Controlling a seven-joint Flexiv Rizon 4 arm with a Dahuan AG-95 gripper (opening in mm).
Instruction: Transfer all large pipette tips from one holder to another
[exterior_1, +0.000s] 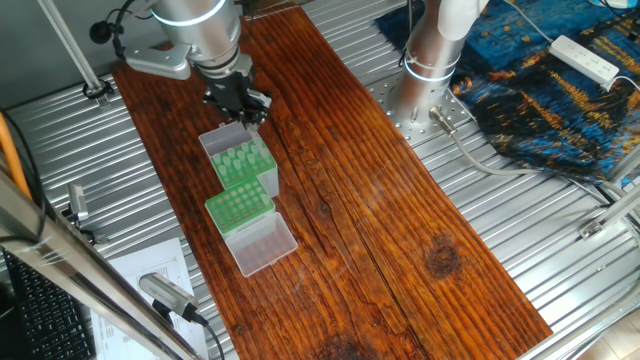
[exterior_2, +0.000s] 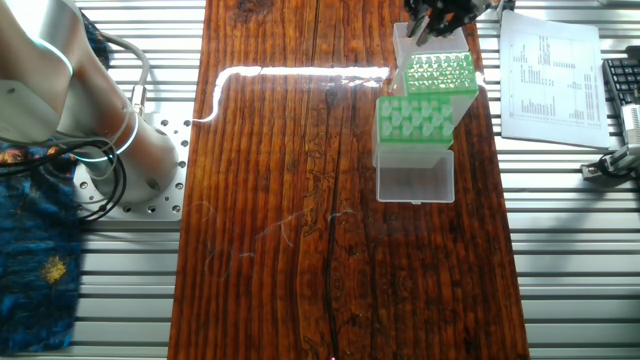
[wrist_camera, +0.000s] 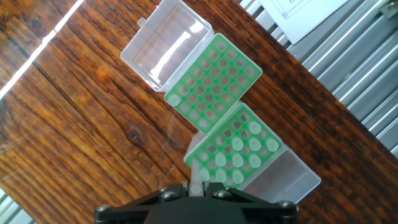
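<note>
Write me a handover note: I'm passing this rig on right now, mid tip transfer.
Hand: high over one edge of the partly filled rack. Nearly shut.
Tips: mostly in the partly filled rack. One shows right at the hand in the hand view, grip unclear.
Nearly empty rack: beside the partly filled one, lid open, holes look bare but for one tip in a corner.
Done: one tip transferred.
Left: apparently all other tips.

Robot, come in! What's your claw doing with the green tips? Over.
Claw holding one pipette tip above the partly filled rack. Other tips seated. Nearly empty rack beside it, one tip in it. Nothing in the way.
</note>
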